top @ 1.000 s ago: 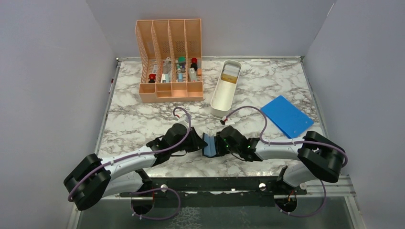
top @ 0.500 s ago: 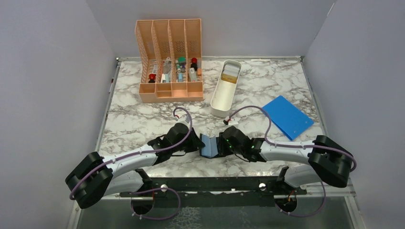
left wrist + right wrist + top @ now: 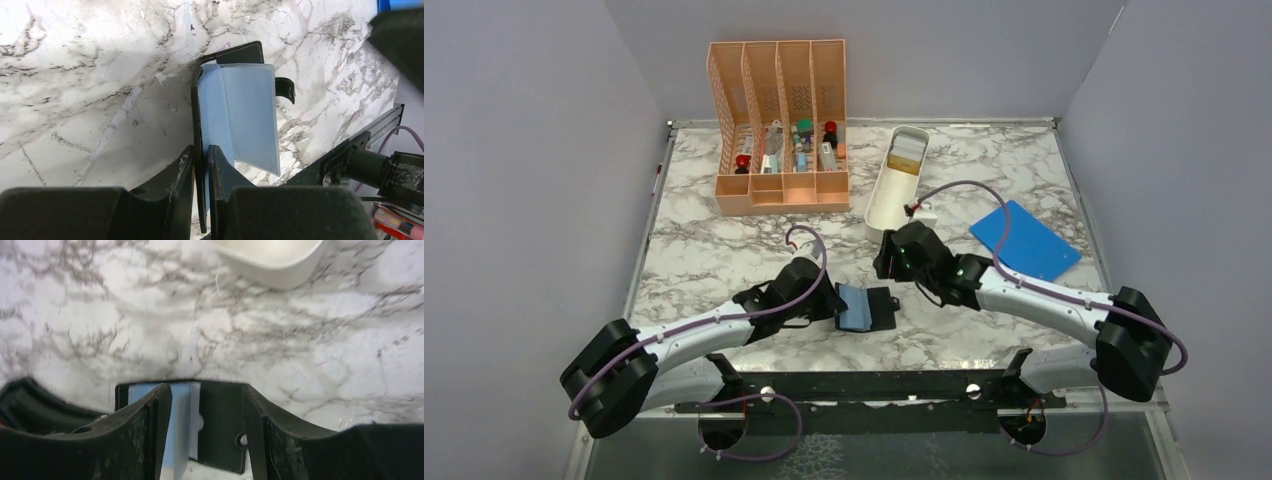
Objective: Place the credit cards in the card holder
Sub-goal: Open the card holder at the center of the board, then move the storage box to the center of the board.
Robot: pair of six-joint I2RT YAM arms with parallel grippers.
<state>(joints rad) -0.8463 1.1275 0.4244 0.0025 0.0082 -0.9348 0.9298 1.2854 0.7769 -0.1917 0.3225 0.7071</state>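
Card holder (image 3: 864, 307) open on worktop (image 3: 724, 250), near edge pinched in narrow left jaws. Right jaws wide, empty, hovering just beyond it. Credit cards (image 3: 905, 165) further ahead in white tray (image 3: 879, 215), long axis pointing away, nearer to right arm.

no text, brand or number is coming through legibly in any view. the card holder (image 3: 240, 52) is showing plain faces; the items (image 3: 802, 145) in the peach organizer (image 3: 779, 197) are appearing too small to read.

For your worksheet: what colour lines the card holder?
Card holder is light blue inside; left wrist view best.
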